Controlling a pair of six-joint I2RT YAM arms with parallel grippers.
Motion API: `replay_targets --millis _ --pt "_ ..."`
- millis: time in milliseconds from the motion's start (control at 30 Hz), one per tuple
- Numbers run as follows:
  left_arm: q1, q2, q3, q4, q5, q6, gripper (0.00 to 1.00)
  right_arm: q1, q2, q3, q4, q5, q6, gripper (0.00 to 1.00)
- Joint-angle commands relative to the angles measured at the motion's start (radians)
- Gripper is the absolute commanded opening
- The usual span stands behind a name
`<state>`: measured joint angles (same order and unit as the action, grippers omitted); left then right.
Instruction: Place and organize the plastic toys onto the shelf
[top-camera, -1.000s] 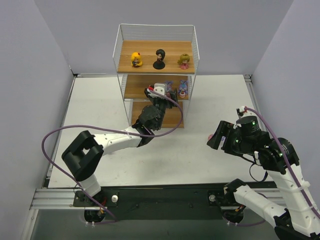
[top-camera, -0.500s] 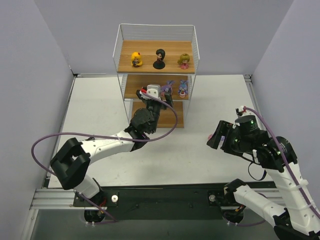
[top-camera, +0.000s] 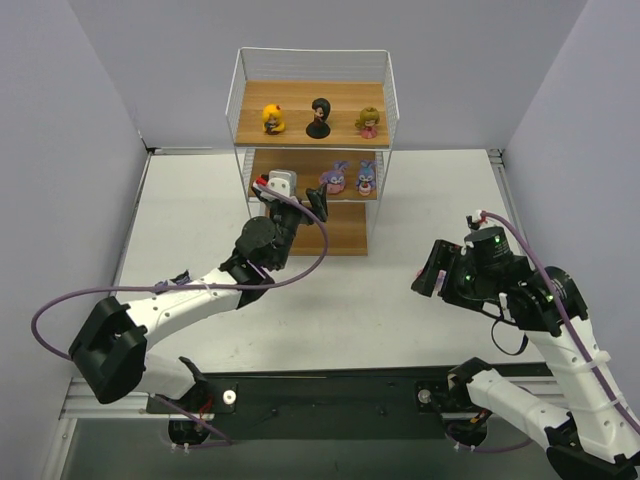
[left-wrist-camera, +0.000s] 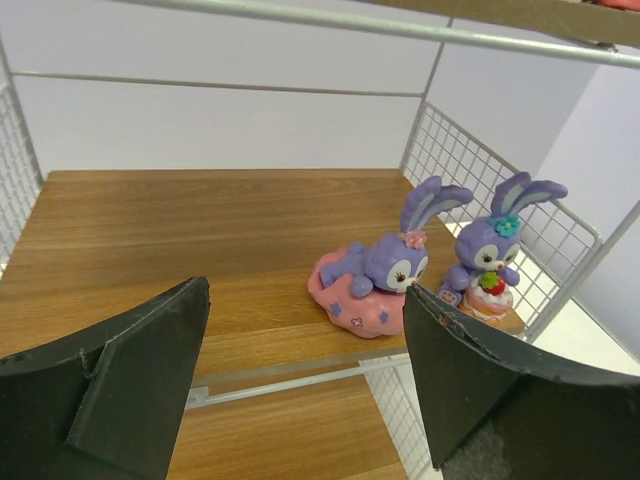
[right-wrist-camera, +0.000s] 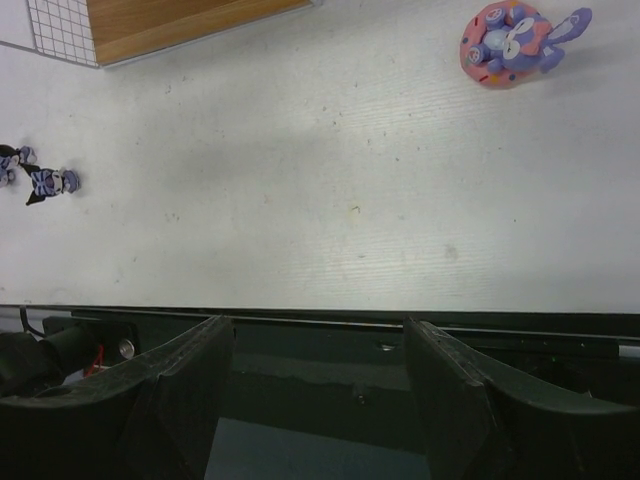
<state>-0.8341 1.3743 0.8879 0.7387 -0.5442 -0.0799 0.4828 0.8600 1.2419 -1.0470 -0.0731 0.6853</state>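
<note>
Now that my left pincer (left-wrist-camera: 305, 305) has slid left along the shelf's (left-wrist-camera: 170, 230) middle board, away from the lying purple bunny (left-wrist-camera: 378, 278) and the upright bunny (left-wrist-camera: 487, 262) at its right end, I judge that placement finished. It gapes wide, holding nothing. My right pincer (right-wrist-camera: 318, 345) hangs open and empty over the table (right-wrist-camera: 300, 220), where a third bunny (right-wrist-camera: 510, 45) waits.

The shelf (top-camera: 296, 95) has its middle board (left-wrist-camera: 180, 230) bare across the left and centre, in front of the spread left gripper (left-wrist-camera: 305, 390). A lying bunny (left-wrist-camera: 372, 280) and a sitting bunny (left-wrist-camera: 487, 262) fill the right end beside the wire side (left-wrist-camera: 450, 150). A rail (left-wrist-camera: 330, 20) crosses overhead. On the table (right-wrist-camera: 330, 200), a bunny on a pink disc (right-wrist-camera: 510, 42) and small dark figures (right-wrist-camera: 48, 182) stand well apart, with open surface between.
</note>
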Motion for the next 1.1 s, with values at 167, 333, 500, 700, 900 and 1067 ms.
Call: replay_targets --millis 167,333,500,700,900,1067 --pt "0.039 0.055 0.089 -0.084 0.226 -0.095 0.88 -0.009 -0.012 -0.019 -0.034 -0.014 -0.012 0.69" --pt "0.043 0.106 0.150 -0.101 0.239 -0.081 0.88 -0.010 -0.018 -0.019 -0.036 -0.013 -0.018 0.69" --pt "0.043 0.155 0.206 -0.124 0.204 -0.029 0.87 -0.013 -0.016 -0.018 -0.035 -0.011 -0.026 0.69" --pt "0.043 0.200 0.249 -0.140 0.170 0.042 0.82 -0.018 -0.016 -0.018 -0.035 -0.011 -0.030 0.69" --pt "0.043 0.221 0.247 -0.136 0.138 0.052 0.79 -0.019 -0.013 -0.019 -0.036 -0.014 -0.035 0.69" --pt "0.043 0.226 0.243 -0.119 0.102 0.069 0.79 -0.019 -0.013 -0.021 -0.035 -0.016 -0.035 0.69"
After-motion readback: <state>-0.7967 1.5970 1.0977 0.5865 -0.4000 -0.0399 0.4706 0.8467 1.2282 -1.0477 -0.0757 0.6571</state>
